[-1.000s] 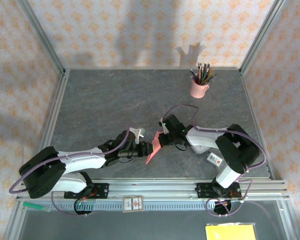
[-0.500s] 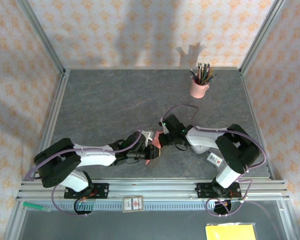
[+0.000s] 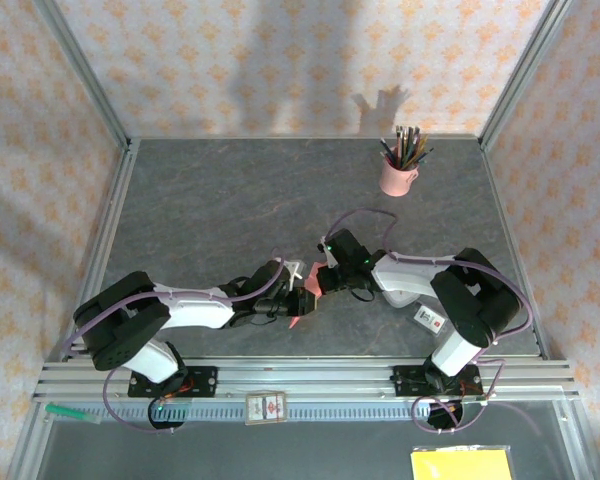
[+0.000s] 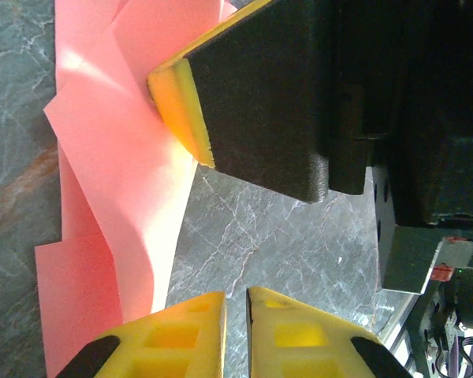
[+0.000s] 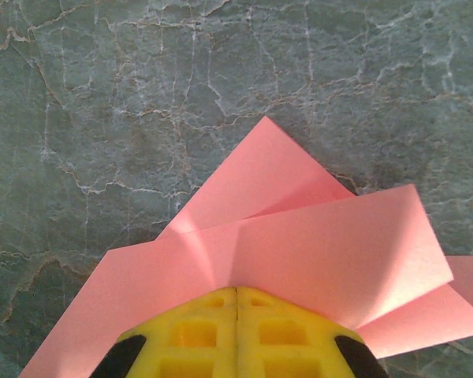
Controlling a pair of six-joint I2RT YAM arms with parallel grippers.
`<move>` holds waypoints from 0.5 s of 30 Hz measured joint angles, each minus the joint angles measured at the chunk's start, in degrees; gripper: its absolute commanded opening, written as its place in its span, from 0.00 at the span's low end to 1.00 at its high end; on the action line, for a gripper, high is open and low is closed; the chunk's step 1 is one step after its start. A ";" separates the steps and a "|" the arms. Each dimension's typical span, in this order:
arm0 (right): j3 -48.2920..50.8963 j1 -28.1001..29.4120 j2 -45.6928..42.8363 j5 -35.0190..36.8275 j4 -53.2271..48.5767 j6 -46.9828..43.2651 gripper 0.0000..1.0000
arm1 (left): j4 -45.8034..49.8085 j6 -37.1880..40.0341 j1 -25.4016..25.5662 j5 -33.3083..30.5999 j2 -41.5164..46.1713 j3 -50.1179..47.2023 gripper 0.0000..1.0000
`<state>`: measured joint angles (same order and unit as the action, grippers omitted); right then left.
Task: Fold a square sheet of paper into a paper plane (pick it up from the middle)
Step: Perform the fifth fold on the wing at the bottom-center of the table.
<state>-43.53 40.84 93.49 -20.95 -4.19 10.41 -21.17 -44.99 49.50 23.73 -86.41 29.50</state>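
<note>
The square sheet of paper (image 3: pixel 297 320) is salmon-pink, creased into several flaps, and lies mid-table between my two grippers. In the right wrist view its folds (image 5: pixel 299 236) fan out from my right gripper (image 5: pixel 236 290), whose fingers are pressed together on it. That right gripper (image 3: pixel 319 282) appears in the left wrist view as a black finger with a yellow pad (image 4: pixel 180 106) against the paper (image 4: pixel 118 173). My left gripper (image 4: pixel 236 303) sits just right of the paper's edge, all but shut, with a thin slit holding nothing. From above, the left gripper (image 3: pixel 302 300) covers much of the sheet.
A pink cup of pencils (image 3: pixel 398 172) stands at the back right. A small white card (image 3: pixel 428 320) lies by the right arm's base. The metal rail (image 3: pixel 310 375) runs along the near edge, with a yellow pad (image 3: pixel 462 465) beyond it at the bottom right.
My left arm has swung right over the paper and its jaws have narrowed. Less pink paper shows from above. The right arm has stayed put.
</note>
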 measured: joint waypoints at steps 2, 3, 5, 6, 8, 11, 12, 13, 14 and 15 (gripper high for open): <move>0.00 0.00 0.00 0.02 -0.02 -0.02 0.02 | -0.02 0.07 -0.28 -0.02 0.00 -0.09 0.17; 0.00 0.00 0.00 0.02 0.00 -0.02 0.02 | -0.04 0.09 -0.44 -0.02 0.00 -0.20 0.17; 0.00 0.00 0.00 0.00 -0.02 -0.02 0.02 | -0.07 0.09 -0.81 -0.02 0.00 -0.55 0.17; 0.00 0.00 0.02 0.00 0.00 -0.02 0.02 | -0.07 0.09 -0.87 -0.04 0.00 -0.76 0.17; 0.00 0.00 0.04 0.02 0.00 0.00 0.02 | -0.07 0.09 -0.92 -0.04 -0.15 -1.07 0.17; 0.00 0.00 0.04 0.02 0.00 0.00 0.02 | -0.07 0.11 -0.92 0.00 -0.81 -1.16 0.17; 0.00 0.00 0.04 0.02 0.00 0.00 0.02 | -0.07 0.09 -0.92 0.00 -1.05 -1.18 0.16; 0.00 0.00 0.07 0.02 0.00 0.00 0.02 | -0.07 0.11 -0.92 0.00 -1.11 -1.29 0.16; 0.00 0.00 0.09 0.02 0.00 0.00 0.02 | -0.09 0.11 -1.05 0.00 -1.11 -1.46 0.16; 0.00 0.00 0.11 0.04 0.00 0.00 0.02 | -0.09 0.09 -1.18 0.00 -1.11 -1.60 0.16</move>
<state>-43.53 40.84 93.60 -20.91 -4.19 10.41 -21.26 -44.91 48.31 23.73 -87.53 27.90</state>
